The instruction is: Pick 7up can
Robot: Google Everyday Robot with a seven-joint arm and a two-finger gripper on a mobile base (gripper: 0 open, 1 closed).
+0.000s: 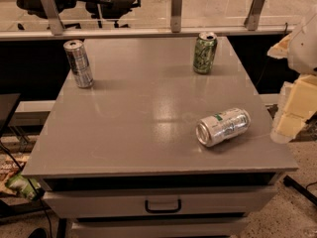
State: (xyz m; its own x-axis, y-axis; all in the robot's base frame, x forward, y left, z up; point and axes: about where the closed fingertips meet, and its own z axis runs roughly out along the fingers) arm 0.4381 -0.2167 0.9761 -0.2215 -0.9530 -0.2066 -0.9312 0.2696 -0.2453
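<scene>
Floor, bottom left: some green crumpled item (pixel 21 186), couldn't ID it. Grey table (pixel 138 118) filled most of the view, drawer handle (pixel 163 206) on its front.

Back-left corner of the top: slim silver-and-dark can (pixel 78 63), upright. Back, right of centre: green patterned can (pixel 204 52), upright, well apart from the slim one.

7up can (pixel 223 127) lay on its side at the front right of the tabletop, one end toward the front-left, green patch facing up. Nothing touched it, and it sat well apart from both upright cans.

Gripper (pixel 295 108) was at the right frame edge, pale blocky shapes off the table's right side, near the 7up can's level but apart from it. Partly cut off; it was open. It held nothing visible.
</scene>
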